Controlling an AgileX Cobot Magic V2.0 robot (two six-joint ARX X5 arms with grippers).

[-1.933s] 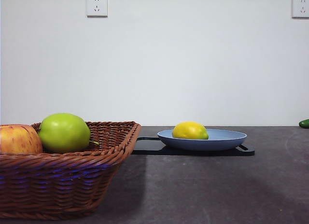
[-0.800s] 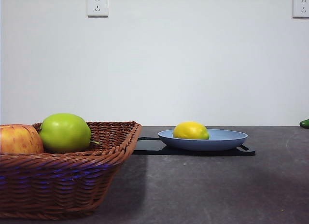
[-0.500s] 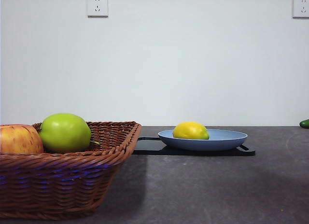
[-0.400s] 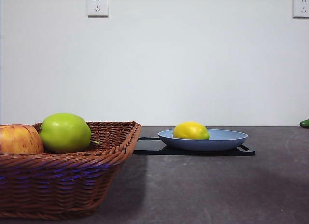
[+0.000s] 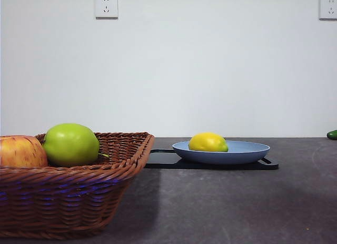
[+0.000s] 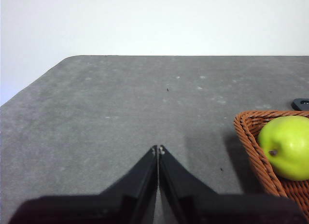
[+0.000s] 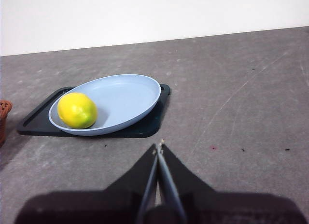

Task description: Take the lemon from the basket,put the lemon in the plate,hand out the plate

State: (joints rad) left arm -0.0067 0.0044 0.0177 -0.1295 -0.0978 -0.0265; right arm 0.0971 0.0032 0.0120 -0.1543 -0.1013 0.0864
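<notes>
Left gripper [image 6: 158, 149] closed, both black jaws pressed tip to tip, holding nothing, poised above bare grey table [image 6: 120, 103]. Same left wrist view: corner of the brown wicker basket [image 6: 251, 151] at the edge, green apple [image 6: 286, 147] lying inside it with its stem end turned this way. Well clear of the gripper, no contact. Small dark corner of the black tray [image 6: 301, 104] peeking beyond the basket rim.

Over to the right wrist view. Right gripper [image 7: 159, 147] likewise closed, jaws meeting at a point, nothing between them. Just beyond the tips: light blue plate [image 7: 123, 101] sitting on the black tray [image 7: 154, 120]. Lemon [image 7: 77, 110] resting in the plate, close against its rim on the basket side, rest of the plate bare. Gripper near the tray edge but not touching it. Sliver of basket [image 7: 4, 113] at the frame's border, beside the tray.

Front view now. No arm in sight. Basket [image 5: 73, 196] large and near, green apple [image 5: 70, 144] sitting up in it, red-yellow apple [image 5: 21, 152] beside it, touching. Behind, past the basket's corner, plate [image 5: 242, 153] flat on the tray [image 5: 160, 160], lemon [image 5: 208, 142] lying in it toward the basket side. Small green object [image 5: 331, 134] at the far edge of the table [image 5: 237, 202], too cropped to identify. 2 wall sockets, one [image 5: 106, 6] above the basket, another [image 5: 327, 7] in the opposite corner.
</notes>
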